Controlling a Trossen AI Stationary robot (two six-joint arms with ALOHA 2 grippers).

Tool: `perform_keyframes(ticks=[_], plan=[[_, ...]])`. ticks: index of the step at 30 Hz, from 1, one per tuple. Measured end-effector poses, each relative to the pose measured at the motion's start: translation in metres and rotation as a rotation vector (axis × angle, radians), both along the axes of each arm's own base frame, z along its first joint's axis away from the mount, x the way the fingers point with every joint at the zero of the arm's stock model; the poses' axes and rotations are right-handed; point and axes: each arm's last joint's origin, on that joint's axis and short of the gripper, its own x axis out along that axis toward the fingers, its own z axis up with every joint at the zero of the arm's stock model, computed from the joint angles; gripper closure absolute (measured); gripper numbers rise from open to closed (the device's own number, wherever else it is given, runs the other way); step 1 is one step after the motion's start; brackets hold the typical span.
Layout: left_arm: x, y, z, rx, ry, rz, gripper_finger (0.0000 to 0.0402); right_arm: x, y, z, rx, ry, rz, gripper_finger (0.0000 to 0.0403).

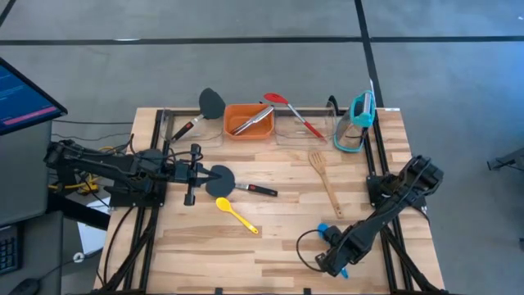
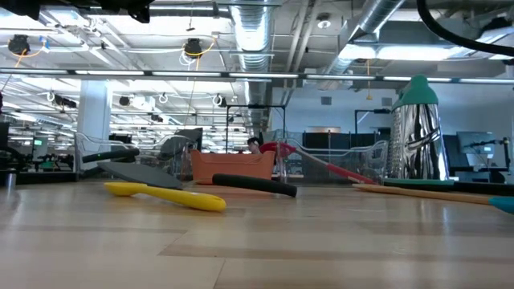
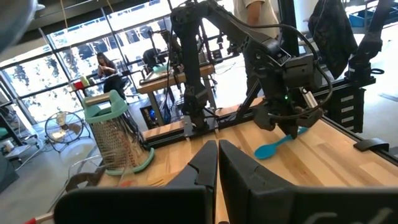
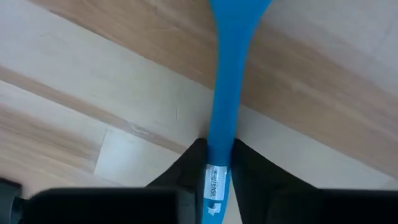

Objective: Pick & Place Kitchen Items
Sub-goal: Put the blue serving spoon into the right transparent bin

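A blue spoon [image 4: 224, 93] lies on the wooden table [image 1: 270, 238] near its front right. My right gripper [image 4: 219, 149] points down over the spoon and is shut on its handle; the left wrist view shows it too, right gripper [image 3: 292, 129] above blue spoon [image 3: 272, 148]. My left gripper [image 1: 205, 174] hovers shut and level at the table's left, beside a black spatula [image 1: 223, 180] that lies flat. A yellow spoon [image 1: 236, 215] and a slotted wooden spatula [image 1: 326, 182] lie flat mid-table. My right gripper pinches the blue spoon's handle [image 4: 217, 140] between its two fingers [image 4: 189, 165], by the white label. The fingers come from above, pointing down, and lie across the handle. The spoon lies along the table, its bowl [image 3: 264, 151] resting on the wood.
Along the far edge stand an orange bin [image 1: 248, 131] holding metal tongs, a clear bin [image 1: 315, 135] with a red spoon [image 1: 295, 115], a teal-topped grater [image 1: 356, 123] and another black spatula [image 1: 209, 105]. Bare wood lies between the yellow spoon and my right gripper.
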Motion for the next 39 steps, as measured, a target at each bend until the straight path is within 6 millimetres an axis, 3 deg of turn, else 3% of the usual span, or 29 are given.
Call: perform_keyframes(ticks=[2,13,21,28,39], plan=[[0.0,0.0,0.0,0.0,-0.001,0.0,0.0399,-0.001,-0.001,0.003,-0.001,-0.009,0.001,0.0369],[0.0,0.0,0.0,-0.001,-0.004,0.001,0.0399,-0.004,-0.006,0.028,0.036,-0.091,0.029,0.0369],[0.0,0.0,0.001,0.021,-0.01,0.005,0.0399,0.005,-0.025,0.057,-0.158,-0.216,0.063,0.0369],[0.0,0.0,0.001,0.022,-0.016,0.004,0.0399,0.033,-0.071,0.092,-0.388,-0.152,0.192,0.0369],[0.0,0.0,0.002,0.022,-0.018,0.003,0.0399,0.078,-0.166,0.138,-0.744,-0.108,0.439,0.0369]])
